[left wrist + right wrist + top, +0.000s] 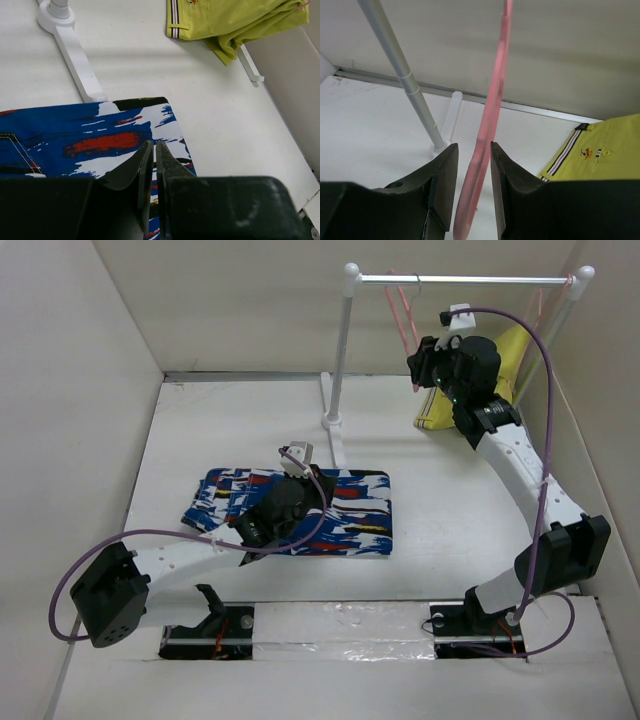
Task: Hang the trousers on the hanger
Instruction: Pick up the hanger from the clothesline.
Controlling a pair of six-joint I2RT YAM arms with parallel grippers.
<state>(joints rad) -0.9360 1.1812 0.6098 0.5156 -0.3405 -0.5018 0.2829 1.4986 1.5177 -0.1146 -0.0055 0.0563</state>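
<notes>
The trousers (345, 508), bright blue with white, red and black splashes, lie flat on the table; the left wrist view shows their right end (90, 140). My left gripper (318, 495) hovers low over that end, shut (154, 144), with only a thin slit between its jaws and no cloth in it. The pink hanger (403, 315) hangs from the rail by its hook. My right gripper (420, 365) is raised to it and open (473, 145). The hanger's pink arm (495, 90) runs down between its fingers, against the right one and clear of the left.
A white clothes rack stands at the back, with its rail (470, 280), its left post (343, 350) (405, 75) and a foot (75, 55) reaching toward the trousers. A yellow-green garment (505, 365) (230, 20) hangs on another pink hanger at the right. Walls enclose the table.
</notes>
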